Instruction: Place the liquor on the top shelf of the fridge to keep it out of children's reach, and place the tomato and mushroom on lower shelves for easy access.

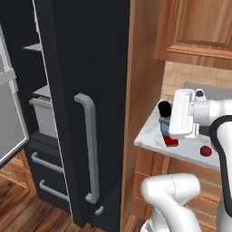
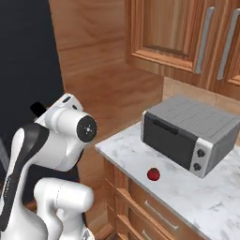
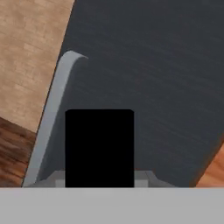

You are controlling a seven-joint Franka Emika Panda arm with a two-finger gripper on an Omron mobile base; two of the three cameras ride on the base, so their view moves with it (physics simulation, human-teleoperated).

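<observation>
At the left of the left base view the fridge (image 1: 81,68) stands open on its far side, matte black, with thin light grey shelves (image 1: 34,46) and a grey drawer box (image 1: 44,118) inside, and a rounded grey bar handle (image 1: 89,145) on its shut door. Right of it a warm wood panel (image 1: 140,68) meets the pale marbled counter (image 1: 152,136). Above the counter's edge the gripper (image 1: 170,122) has its jaws clamped on the liquor (image 1: 168,136), mostly pale blue with a red base and a black cap, lifted off the stone. Further right the glossy round tomato (image 1: 206,150) rests on the counter, well apart. A boxy grey toaster oven (image 2: 187,133) sits behind.
</observation>
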